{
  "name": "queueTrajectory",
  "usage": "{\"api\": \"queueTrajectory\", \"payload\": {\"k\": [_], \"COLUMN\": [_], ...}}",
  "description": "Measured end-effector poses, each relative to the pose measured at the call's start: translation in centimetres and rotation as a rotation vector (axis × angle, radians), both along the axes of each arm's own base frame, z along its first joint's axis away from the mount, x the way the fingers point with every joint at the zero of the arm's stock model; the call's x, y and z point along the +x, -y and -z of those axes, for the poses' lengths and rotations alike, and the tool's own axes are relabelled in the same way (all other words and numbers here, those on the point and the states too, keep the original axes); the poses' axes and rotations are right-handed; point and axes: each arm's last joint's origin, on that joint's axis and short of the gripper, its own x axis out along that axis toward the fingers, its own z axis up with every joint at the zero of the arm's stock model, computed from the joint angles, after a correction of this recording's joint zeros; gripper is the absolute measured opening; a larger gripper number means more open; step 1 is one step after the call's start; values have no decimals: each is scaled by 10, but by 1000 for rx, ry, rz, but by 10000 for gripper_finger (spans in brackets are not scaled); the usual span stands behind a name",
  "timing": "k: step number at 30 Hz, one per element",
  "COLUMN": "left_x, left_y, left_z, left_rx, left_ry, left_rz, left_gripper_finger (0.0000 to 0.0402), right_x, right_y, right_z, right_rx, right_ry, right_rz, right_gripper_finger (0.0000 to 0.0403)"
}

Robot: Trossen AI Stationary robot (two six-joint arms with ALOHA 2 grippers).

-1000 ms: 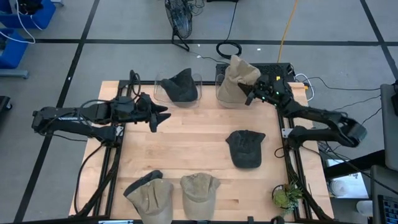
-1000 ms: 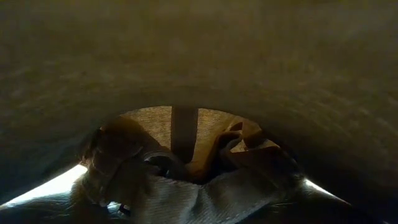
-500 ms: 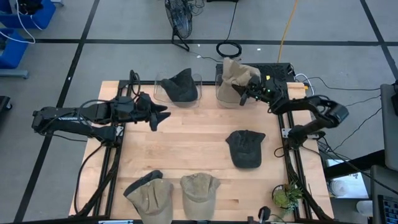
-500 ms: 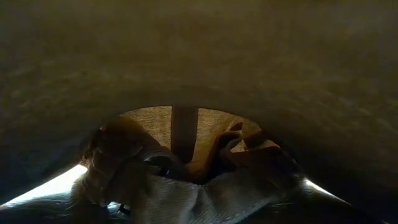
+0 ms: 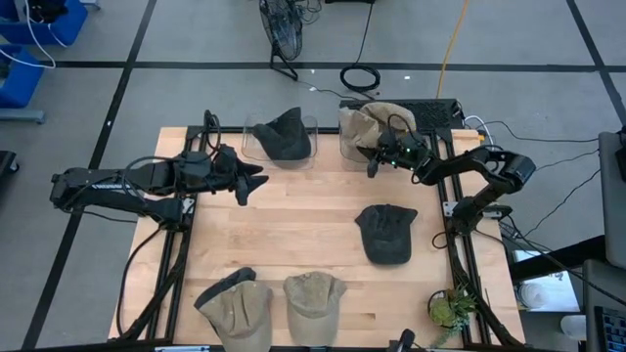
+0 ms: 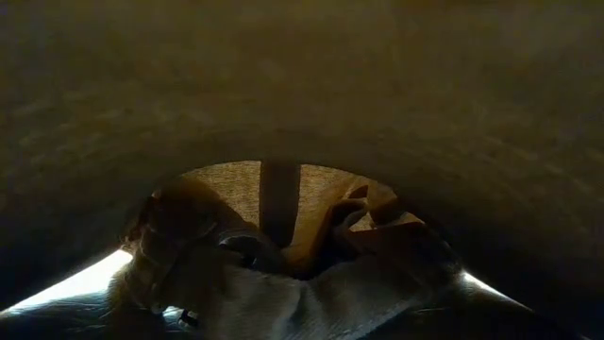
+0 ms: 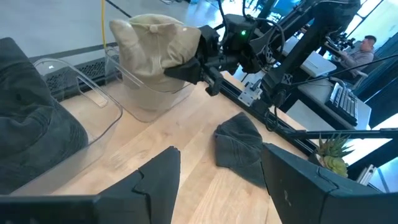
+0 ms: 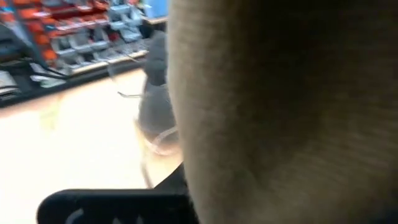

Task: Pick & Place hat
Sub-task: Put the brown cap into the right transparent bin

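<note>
**Item: tan hat (image 5: 364, 122).** Soft cap in pale khaki, crown crumpled, panel seams showing. You had it in the right bin (image 5: 345, 147), a clear tub at the far edge of the table (image 5: 293, 225), with the crown bulging above the rim. From the left wrist view the same hat showed upright in the tub, overhanging the near wall.

**Arms.**
- Left gripper (image 5: 252, 182): arm stretched in from the table's left side and held high over bare wood, just short of the left bin (image 5: 249, 139). Its fingers (image 7: 155, 180) stood spread with nothing between them.
- Right gripper (image 5: 376, 156): arm folded at the elbow, reaching in from the right side. The tip was pressed against the tan hat's near side at the rim of the right bin. You could not tell whether it pinched the fabric or only touched it; tan cloth filled its own wrist view.

**Other stock.**
- Binned dark hat (image 5: 284, 135): in the left bin, beside the right bin and apart from it.
- Front-left hat (image 5: 238, 307) and front tan hat (image 5: 313, 296): both tan, side by side at the near edge.
- Loose dark hat (image 5: 385, 233): flat on the wood, right of centre, nearer you than the right bin.
- Plant (image 5: 449, 308): near right corner.

**Obstruction.** Tan fabric lay against the low camera and blocked nearly all of that view.
</note>
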Motion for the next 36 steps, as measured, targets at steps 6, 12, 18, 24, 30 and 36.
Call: {"api": "queueTrajectory", "payload": {"k": [6,12,18,24,30,36], "left_x": [0,0,0,0,0,0], "left_y": [0,0,1,1,1,1], "left_z": [0,0,0,0,0,0], "left_rx": [0,-7,-17,-17,-7,-3], "left_ry": [0,2,2,2,0,-2], "left_rz": [0,9,39,41,46,47], "left_gripper_finger": [223,223,223,223,223,223], "right_x": [0,1,-5,-20,-32,-41], "right_y": [0,-2,-5,-14,-27,-39], "right_z": [-4,-7,-28,-51,-49,-66], "right_rx": [46,79,19,-56,73,27], "right_ry": [51,85,125,65,-76,-49], "right_rz": [106,82,127,248,249,305], "right_gripper_finger": [86,162,234,258,251,243]}}
